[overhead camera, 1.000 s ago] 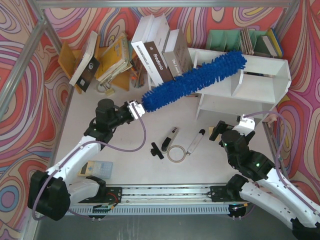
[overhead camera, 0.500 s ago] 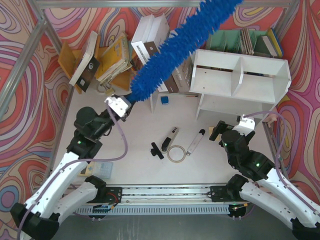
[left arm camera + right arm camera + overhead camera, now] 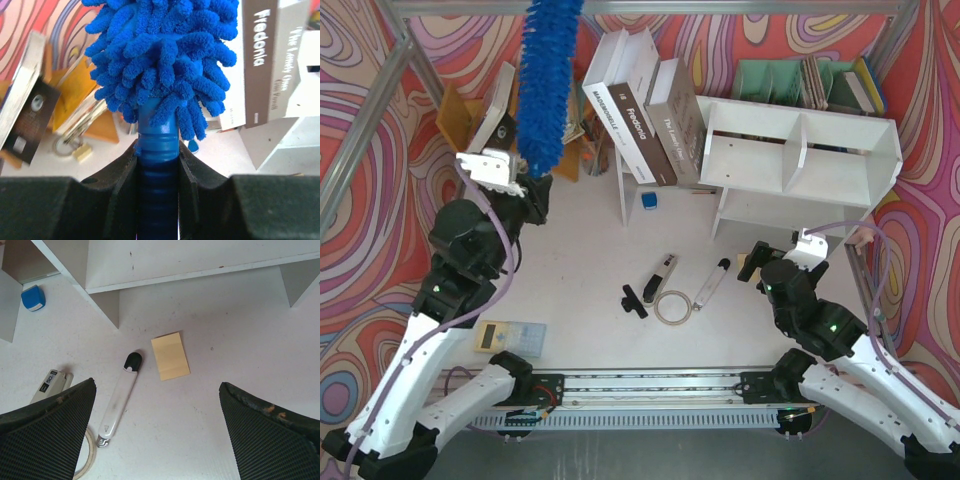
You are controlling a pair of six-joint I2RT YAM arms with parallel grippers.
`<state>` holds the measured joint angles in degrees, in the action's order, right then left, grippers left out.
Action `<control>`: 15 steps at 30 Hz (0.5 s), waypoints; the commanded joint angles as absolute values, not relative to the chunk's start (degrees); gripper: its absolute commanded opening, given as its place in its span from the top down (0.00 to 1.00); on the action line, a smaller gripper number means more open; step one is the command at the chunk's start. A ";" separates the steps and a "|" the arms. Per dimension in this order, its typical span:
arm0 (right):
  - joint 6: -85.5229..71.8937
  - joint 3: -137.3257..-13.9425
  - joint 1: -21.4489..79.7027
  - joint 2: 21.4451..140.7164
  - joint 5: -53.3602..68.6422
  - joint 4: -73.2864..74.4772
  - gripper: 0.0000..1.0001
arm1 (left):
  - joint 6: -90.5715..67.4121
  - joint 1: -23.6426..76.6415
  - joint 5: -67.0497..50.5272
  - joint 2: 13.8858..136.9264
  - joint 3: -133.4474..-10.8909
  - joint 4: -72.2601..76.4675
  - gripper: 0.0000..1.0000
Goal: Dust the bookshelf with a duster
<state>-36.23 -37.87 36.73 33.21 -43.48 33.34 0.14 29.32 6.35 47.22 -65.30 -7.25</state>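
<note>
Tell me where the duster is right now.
Top view, back left: the duster is held by its handle in the left gripper, head pointing toward the back, well left of the bookshelf.

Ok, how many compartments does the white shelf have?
2. The left compartment and the right compartment of the shelf, split by an upright divider. The open gap beneath, between the legs, isn't counted.
</note>
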 commanded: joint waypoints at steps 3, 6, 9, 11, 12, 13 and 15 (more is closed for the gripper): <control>-36.02 -38.24 36.65 33.34 -44.46 32.43 0.01 | -10.34 29.38 21.37 47.61 -72.61 -19.63 1.00; -35.73 -38.26 36.65 33.54 -44.49 32.19 0.01 | -15.45 29.42 21.54 49.25 -75.96 -27.92 1.00; -35.71 -38.46 36.65 33.65 -44.47 32.30 0.01 | -18.17 29.42 21.19 49.06 -77.49 -35.24 1.00; -35.68 -38.42 36.65 33.58 -44.34 32.21 0.01 | -19.53 29.41 21.82 48.40 -78.08 -39.70 1.00; -35.57 -38.51 36.65 33.66 -44.24 32.10 0.01 | -20.12 29.38 21.71 48.31 -78.51 -41.93 1.00; -35.57 -38.76 36.65 33.80 -44.05 32.19 0.01 | -20.72 29.38 20.87 48.53 -79.17 -44.33 1.00; -35.49 -39.00 36.65 34.12 -43.93 32.18 0.01 | -22.22 29.38 18.32 49.46 -80.65 -48.09 1.00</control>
<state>-36.01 -37.87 36.73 33.52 -43.46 33.28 -17.82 29.32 19.99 49.32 -77.58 -39.09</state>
